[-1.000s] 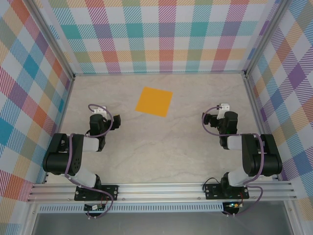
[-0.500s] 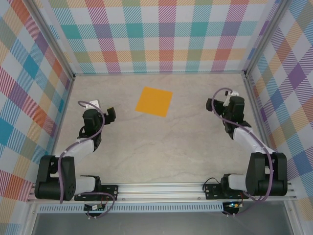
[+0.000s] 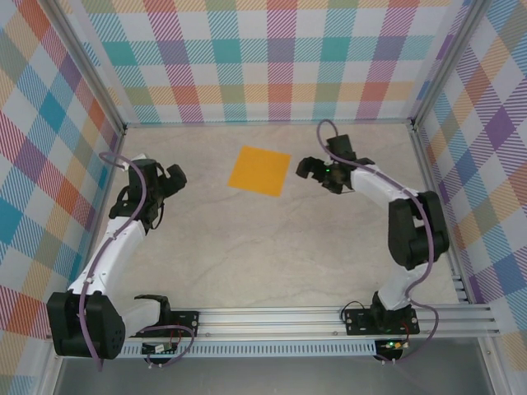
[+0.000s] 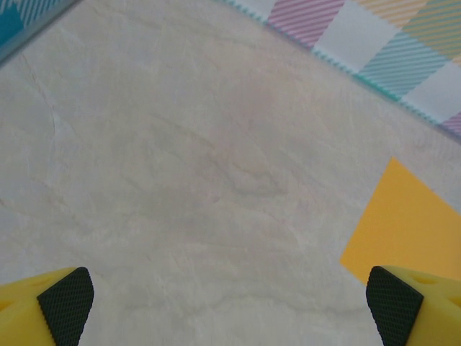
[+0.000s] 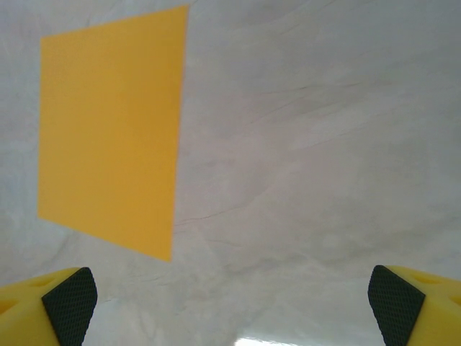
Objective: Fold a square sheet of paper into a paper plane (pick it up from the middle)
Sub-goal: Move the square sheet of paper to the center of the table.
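Observation:
The square sheet of paper (image 3: pixel 260 170) lies flat and unfolded on the marble table top, toward the back centre. Its orange corner shows at the right of the left wrist view (image 4: pixel 407 227), and most of the sheet shows at the upper left of the right wrist view (image 5: pixel 112 130). My left gripper (image 3: pixel 169 183) hovers to the left of the sheet, open and empty. My right gripper (image 3: pixel 317 173) is just off the sheet's right edge, open, nothing between its fingers (image 5: pixel 68 295). Neither gripper touches the paper.
Checked fabric walls (image 3: pixel 272 58) with metal frame posts (image 3: pixel 90 78) close in the table on three sides. An aluminium rail (image 3: pixel 272 319) carrying both arm bases runs along the near edge. Bare marble surface (image 3: pixel 272 247) lies between the arms.
Both arms have unfolded from near their bases and reached toward the back. The left gripper moved up and left, the right gripper swung in close to the paper's right edge. The paper has not moved.

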Tool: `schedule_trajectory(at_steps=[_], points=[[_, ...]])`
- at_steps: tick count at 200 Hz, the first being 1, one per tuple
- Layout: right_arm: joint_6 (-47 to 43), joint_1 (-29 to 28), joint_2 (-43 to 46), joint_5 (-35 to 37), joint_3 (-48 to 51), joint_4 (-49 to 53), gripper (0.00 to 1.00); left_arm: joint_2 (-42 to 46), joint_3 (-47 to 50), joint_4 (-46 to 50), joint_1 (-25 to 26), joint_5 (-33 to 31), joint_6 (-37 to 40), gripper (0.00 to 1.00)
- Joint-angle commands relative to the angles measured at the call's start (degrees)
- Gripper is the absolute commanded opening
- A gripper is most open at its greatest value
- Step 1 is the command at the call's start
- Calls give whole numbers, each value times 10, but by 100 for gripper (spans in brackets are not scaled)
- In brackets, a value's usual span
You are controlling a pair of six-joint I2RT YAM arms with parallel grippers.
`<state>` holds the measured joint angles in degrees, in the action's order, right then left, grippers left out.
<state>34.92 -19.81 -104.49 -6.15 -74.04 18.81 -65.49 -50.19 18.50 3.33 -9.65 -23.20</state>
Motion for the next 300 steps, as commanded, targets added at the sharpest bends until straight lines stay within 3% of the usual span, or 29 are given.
schedule_trajectory(at_steps=[1,69,131,156,181,206,228,259,300], points=[[27,-43,-51,-8,-75,22,100,6,-18,85,3,42,-14,100],[66,-106,-240,-9,-284,70,100,-5,-22,99,4,88,10,100],[52,-125,-324,6,-389,160,100,-23,-26,105,2,94,11,100],[26,-127,-325,3,-381,198,100,-27,-26,107,3,92,11,100],[-75,-126,-312,-2,-359,269,100,-31,-28,111,3,93,11,100],[-177,-122,-245,-17,-242,290,100,-35,-28,107,3,101,9,100],[-215,-120,-167,-23,-118,289,100,-42,-30,104,3,110,8,100],[-223,-117,-82,-1,-20,296,100,-45,-33,104,3,118,6,100],[-107,-120,-70,42,-95,271,100,-48,-30,100,4,138,-5,100]])
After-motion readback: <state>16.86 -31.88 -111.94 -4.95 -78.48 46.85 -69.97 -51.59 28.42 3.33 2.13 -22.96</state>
